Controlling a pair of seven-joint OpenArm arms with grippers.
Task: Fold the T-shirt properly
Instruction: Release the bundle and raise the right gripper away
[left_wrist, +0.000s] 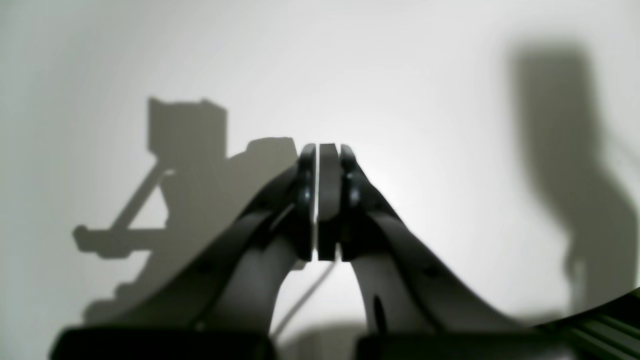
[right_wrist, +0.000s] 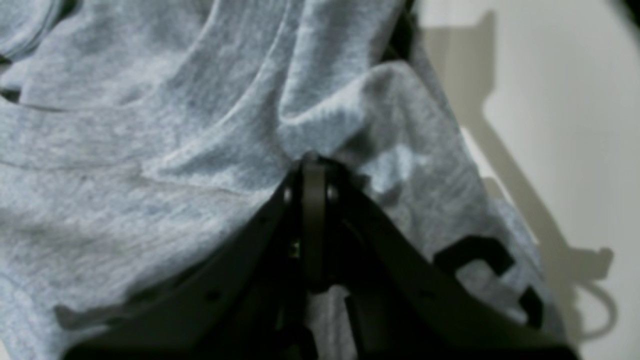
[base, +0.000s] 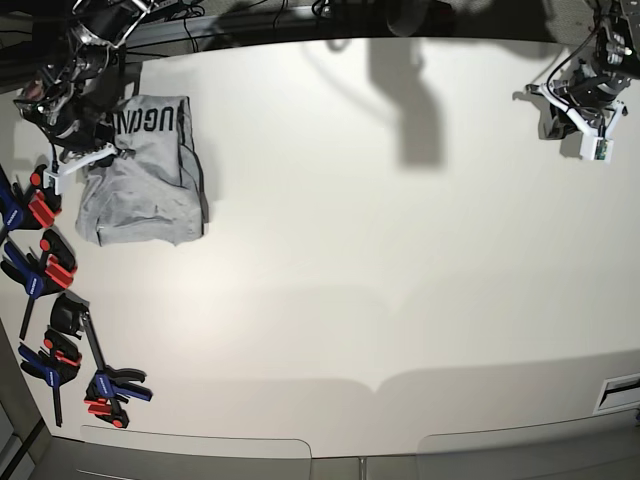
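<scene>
The T-shirt (base: 140, 180) is one piece of soft, heathered light-grey knit, bunched into a rough rectangle with creases running across it. It lies at the far left corner of the table (base: 350, 250) as the base view shows it, with bold black block letters showing along its upper fold. The table is smooth, matte and off-white.

Along the table's left edge are what look like four bar clamps (base: 45, 270) with blue and red-orange handles, though they overlap and the count is unsure.

There are two arms. The right pincer (right_wrist: 312, 162) is pressed together on a raised pucker of the grey cloth, its black curved fingers (right_wrist: 260, 235) meeting at the tip; the arm reaches down over the shirt's left side. The left pincer (left_wrist: 320, 200) is closed on nothing, its dark pads flat against each other, held above bare table at the far opposite corner, well apart from the shirt.
</scene>
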